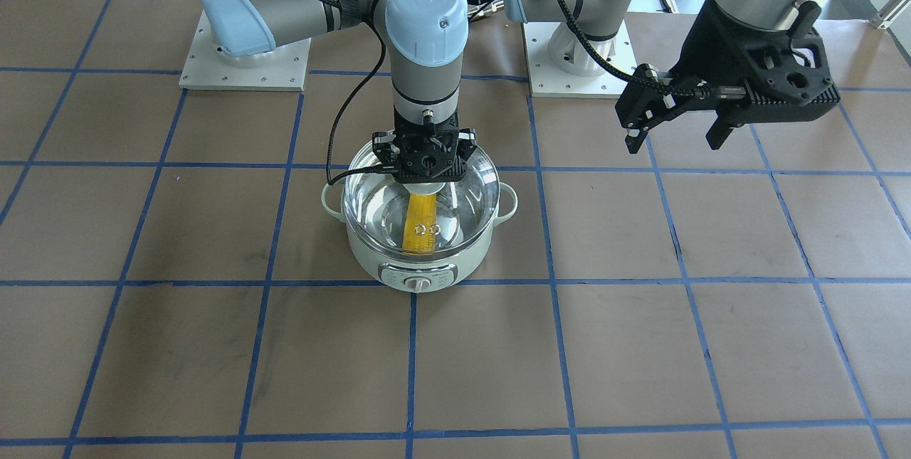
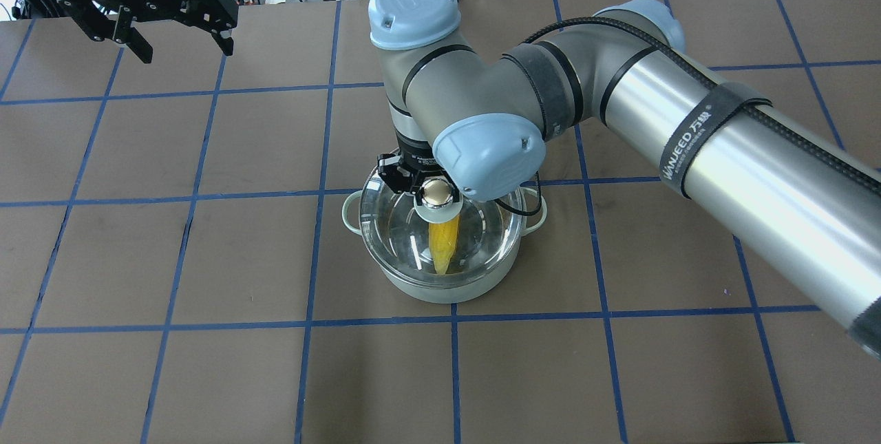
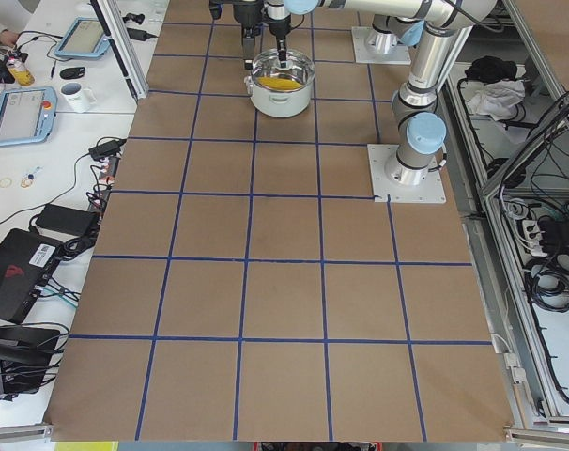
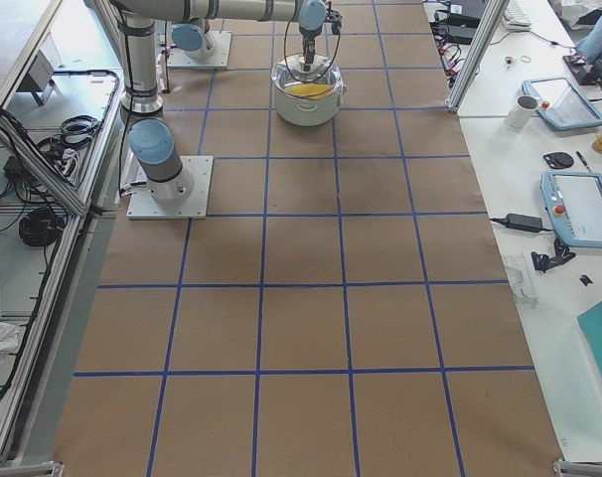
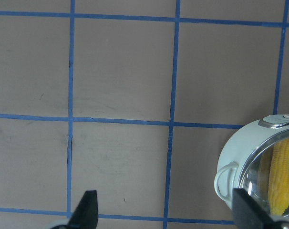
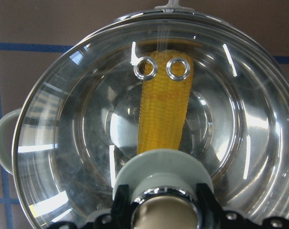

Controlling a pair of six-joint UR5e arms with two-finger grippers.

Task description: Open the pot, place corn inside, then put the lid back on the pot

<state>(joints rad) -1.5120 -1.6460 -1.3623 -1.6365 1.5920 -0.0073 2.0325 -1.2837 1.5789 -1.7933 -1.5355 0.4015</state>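
The pale mint-green pot (image 1: pixel 420 268) stands mid-table with its dial toward the front camera. The yellow corn (image 1: pixel 420 228) lies inside it, seen through the clear glass lid (image 1: pixel 377 196), which sits on the pot's rim. My right gripper (image 6: pixel 164 210) points straight down over the pot and is shut on the lid's knob (image 2: pixel 438 193), its fingers on either side of the knob's pale green base. The right wrist view shows the corn (image 6: pixel 163 114) beneath the lid's two vent holes. My left gripper (image 1: pixel 672 137) is open and empty, high above the table, well away from the pot (image 5: pixel 240 152).
The brown table (image 1: pixel 640 345) is marked with a blue tape grid. The arm base plates (image 1: pixel 245 64) sit behind the pot. Side benches with tablets, a mug and cables (image 3: pixel 69 94) lie beyond the table's edges.
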